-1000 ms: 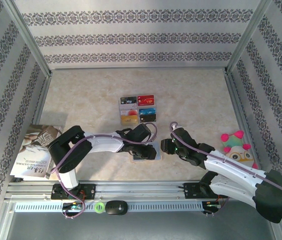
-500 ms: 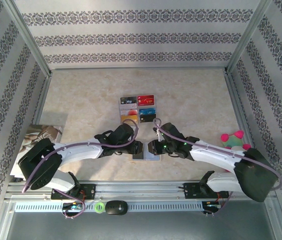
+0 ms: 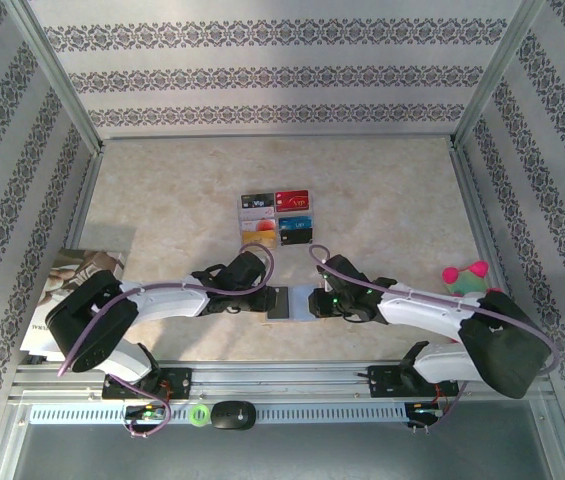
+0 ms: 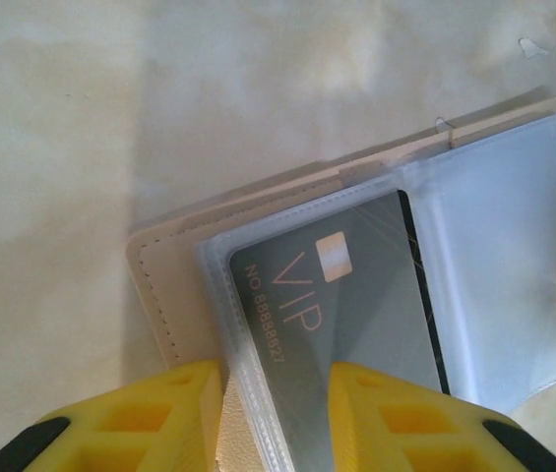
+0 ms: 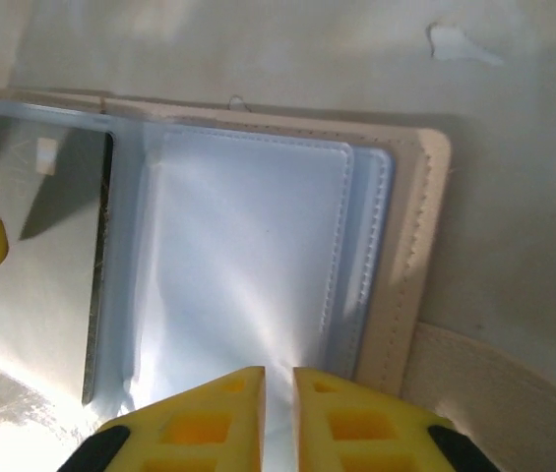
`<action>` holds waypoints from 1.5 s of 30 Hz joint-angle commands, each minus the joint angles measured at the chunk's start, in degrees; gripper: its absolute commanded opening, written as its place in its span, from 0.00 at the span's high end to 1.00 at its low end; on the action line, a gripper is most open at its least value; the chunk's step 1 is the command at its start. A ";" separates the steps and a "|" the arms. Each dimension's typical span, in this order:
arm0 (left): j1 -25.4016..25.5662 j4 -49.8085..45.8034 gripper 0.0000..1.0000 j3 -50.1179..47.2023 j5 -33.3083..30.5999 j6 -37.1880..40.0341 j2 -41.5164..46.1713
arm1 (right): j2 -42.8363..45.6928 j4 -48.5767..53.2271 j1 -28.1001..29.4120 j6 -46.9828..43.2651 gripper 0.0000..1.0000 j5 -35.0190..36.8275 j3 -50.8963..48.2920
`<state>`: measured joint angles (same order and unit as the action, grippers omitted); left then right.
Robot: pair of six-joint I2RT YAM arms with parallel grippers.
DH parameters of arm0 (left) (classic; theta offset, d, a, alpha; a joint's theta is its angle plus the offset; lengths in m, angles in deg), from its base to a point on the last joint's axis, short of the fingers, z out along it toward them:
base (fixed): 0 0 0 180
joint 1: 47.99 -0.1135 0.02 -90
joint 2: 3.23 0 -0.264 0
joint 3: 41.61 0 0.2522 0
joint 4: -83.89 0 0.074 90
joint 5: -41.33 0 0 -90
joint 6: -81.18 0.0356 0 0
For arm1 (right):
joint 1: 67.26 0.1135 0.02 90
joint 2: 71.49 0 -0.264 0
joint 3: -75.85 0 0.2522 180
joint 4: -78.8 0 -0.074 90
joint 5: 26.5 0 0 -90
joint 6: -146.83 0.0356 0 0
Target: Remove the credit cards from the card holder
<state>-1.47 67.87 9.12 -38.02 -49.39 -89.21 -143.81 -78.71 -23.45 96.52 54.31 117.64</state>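
One stitched tan card holder; left end effector narrowly parted, right end effector slightly parted over glossy sleeve.

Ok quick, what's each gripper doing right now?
Left gripper: open, straddling the sleeved VIP card.
Right gripper: nearly closed, over the empty clear sleeve.

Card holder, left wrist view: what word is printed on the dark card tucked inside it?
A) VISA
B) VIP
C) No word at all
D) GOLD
B: the grey card inside the card holder reads VIP in pale letters next to its chip, with a row of digits alongside.
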 commanded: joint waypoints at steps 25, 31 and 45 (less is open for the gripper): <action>-0.34 -2.77 0.50 -0.40 1.32 8.18 6.41 | 0.14 1.42 3.48 -3.38 0.76 -1.78 8.37; 1.18 0.83 0.50 0.73 2.65 8.32 3.48 | -3.39 -0.21 3.55 -2.90 0.77 -3.37 8.95; 1.55 -0.48 0.68 -0.52 -0.06 4.71 -2.94 | -6.71 -1.98 3.65 -3.38 0.78 -4.85 8.70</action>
<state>-0.68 69.75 8.79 -36.20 -43.19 -90.17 -149.62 -79.60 -20.50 94.09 50.55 125.99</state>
